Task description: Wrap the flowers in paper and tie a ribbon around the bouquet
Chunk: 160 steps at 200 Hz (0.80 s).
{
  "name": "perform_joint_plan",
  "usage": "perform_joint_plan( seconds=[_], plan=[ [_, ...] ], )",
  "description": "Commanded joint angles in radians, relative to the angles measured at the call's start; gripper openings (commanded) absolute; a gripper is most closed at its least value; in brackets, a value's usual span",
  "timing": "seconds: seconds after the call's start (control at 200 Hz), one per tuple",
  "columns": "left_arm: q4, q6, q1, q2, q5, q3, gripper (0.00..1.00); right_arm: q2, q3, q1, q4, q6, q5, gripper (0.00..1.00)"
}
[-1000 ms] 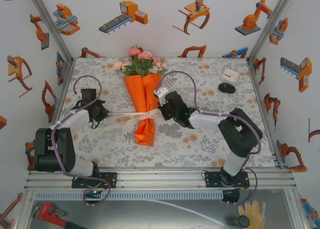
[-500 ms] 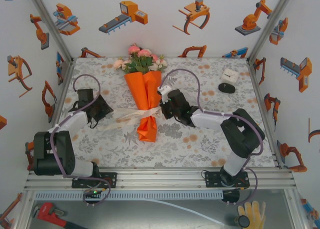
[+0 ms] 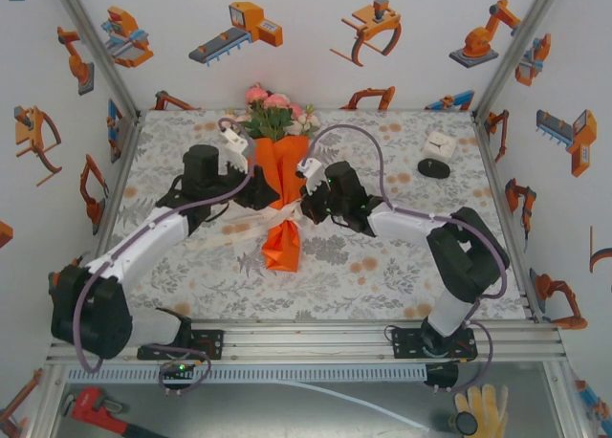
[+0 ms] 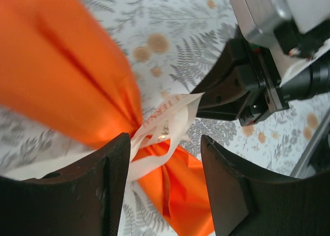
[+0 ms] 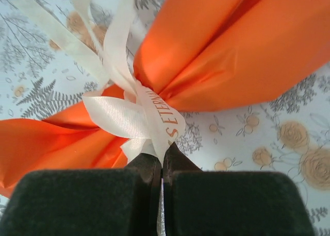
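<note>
The bouquet (image 3: 279,194) lies along the middle of the table (image 3: 382,275), its flowers (image 3: 273,113) at the far edge by the back wall and its narrow tail toward my bases, with the ribbon (image 3: 284,216) around its waist. My left gripper (image 3: 258,195) sits just left of that waist, jaws apart with the ribbon's knot just ahead between them, and my right gripper (image 3: 305,208) sits just right of it, directly opposite, pinched on a ribbon end. Well to the right, near the far right corner, a small clock (image 3: 439,145) stands just behind a round disc (image 3: 433,168).
</note>
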Motion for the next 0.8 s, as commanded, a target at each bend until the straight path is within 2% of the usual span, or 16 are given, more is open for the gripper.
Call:
perform_joint_plan(
  seconds=[0.0,0.115,0.19,0.3,0.416,0.611,0.796],
  plan=[
    [0.051,0.167,0.002,0.101,0.219,0.057,0.55,0.008,0.054,-0.022,-0.003,-0.033,-0.101,0.0],
    [0.023,0.235,-0.005,0.196,0.287,0.131,0.54,0.013,0.063,-0.035,-0.004,-0.036,-0.133,0.0],
    [0.039,0.248,-0.005,0.239,0.251,0.151,0.52,0.016,0.07,-0.039,-0.012,-0.039,-0.147,0.0],
    [0.096,0.234,-0.006,0.293,0.239,0.17,0.41,0.023,0.078,-0.04,-0.019,-0.052,-0.188,0.0],
    [0.114,0.223,-0.01,0.341,0.259,0.188,0.36,0.032,0.077,-0.04,-0.022,-0.059,-0.206,0.0],
    [0.102,0.222,-0.012,0.382,0.37,0.197,0.38,0.041,0.077,-0.04,-0.032,-0.063,-0.202,0.0],
    [0.045,0.26,-0.01,0.365,0.385,0.184,0.46,0.043,0.088,-0.046,-0.045,-0.069,-0.204,0.0]
  ],
)
